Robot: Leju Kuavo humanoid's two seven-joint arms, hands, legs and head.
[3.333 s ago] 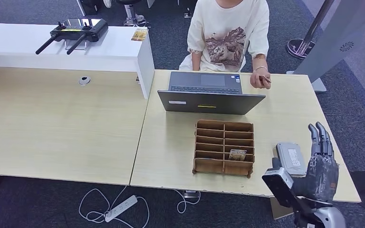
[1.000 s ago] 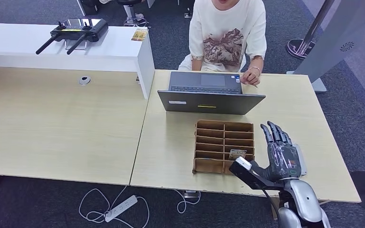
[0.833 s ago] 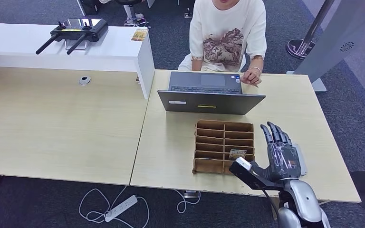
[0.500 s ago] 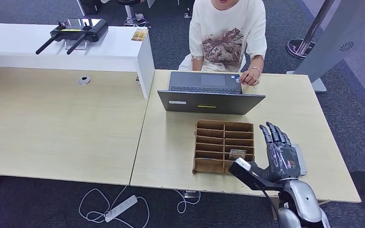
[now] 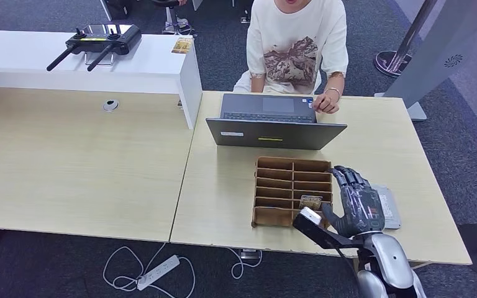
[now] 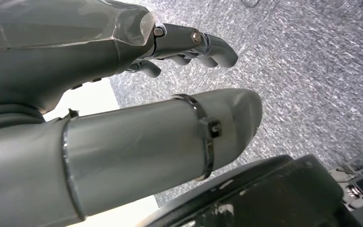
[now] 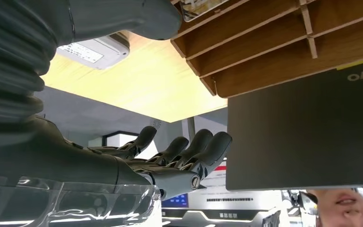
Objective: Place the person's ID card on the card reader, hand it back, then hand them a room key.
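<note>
We think we are at the room key step. Our right hand (image 5: 355, 202) is open and holds nothing, just above the wooden rack (image 5: 286, 189). The key card (image 5: 310, 202) sits inside it, maybe. Next we pinch it.

Two light wood-grain desks (image 5: 81, 167) stand side by side on grey-blue carpet (image 5: 459, 143). A raised white counter (image 5: 68, 62) sits at the far left. A white power strip (image 5: 157, 271) with cables lies on the floor below.
</note>
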